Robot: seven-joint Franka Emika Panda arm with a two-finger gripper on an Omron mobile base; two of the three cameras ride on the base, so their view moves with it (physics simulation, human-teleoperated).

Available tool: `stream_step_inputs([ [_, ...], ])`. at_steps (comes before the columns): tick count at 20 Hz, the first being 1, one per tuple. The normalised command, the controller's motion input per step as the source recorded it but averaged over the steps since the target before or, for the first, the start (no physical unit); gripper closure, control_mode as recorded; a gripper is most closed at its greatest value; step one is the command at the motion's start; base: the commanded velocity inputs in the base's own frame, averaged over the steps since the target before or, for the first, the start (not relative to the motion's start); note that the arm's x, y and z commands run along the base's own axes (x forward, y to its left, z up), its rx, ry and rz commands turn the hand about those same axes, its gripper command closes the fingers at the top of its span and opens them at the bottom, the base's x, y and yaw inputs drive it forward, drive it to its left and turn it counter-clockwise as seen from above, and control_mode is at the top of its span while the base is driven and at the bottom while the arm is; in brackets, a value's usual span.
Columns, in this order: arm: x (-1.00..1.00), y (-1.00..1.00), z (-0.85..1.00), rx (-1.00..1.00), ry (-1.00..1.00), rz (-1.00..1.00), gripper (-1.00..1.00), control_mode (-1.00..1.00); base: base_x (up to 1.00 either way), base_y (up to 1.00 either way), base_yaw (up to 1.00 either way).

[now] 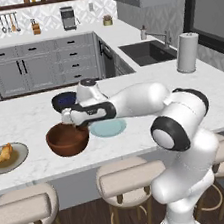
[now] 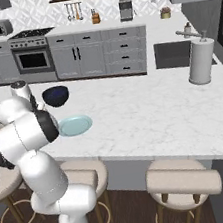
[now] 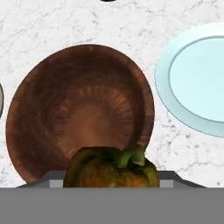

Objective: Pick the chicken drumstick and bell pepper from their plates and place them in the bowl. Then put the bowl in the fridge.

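Hand view gives me the bell pepper [image 3: 111,168] at the bottom edge, green stem up, orange-brown skin, sitting between the fingers of my end effector [image 3: 111,177], which is clamped on it. Directly beyond it lies the wooden bowl [image 3: 81,113], empty, its ribbed inside facing the camera. Beside the bowl, apart from it, is the light teal plate [image 3: 192,78], bare.

From the left base view, the end effector [image 1: 69,121] hangs over the bowl [image 1: 67,139], just above its far rim, with my arm reaching across from the right. The teal plate [image 1: 108,128] lies just right of the bowl. Well off to the left, the chicken drumstick [image 1: 3,155] lies on the grey plate [image 1: 19,158]. A dark blue bowl [image 1: 63,100] stands behind the wooden one. All of it rests on the marble table [image 1: 29,118], with a paper towel roll [image 1: 187,53] standing near the sink [image 1: 148,52].
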Motion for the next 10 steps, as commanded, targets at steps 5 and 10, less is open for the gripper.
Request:
stream_step_inputs([
  [5,0.71,0.45,-0.09,0.00,0.04,0.00,1.00,-1.00,0.00,0.00,0.00],
  [10,0.02,0.25,-0.33,0.00,-0.01,0.00,1.00,-1.00,0.00,0.00,0.00],
])
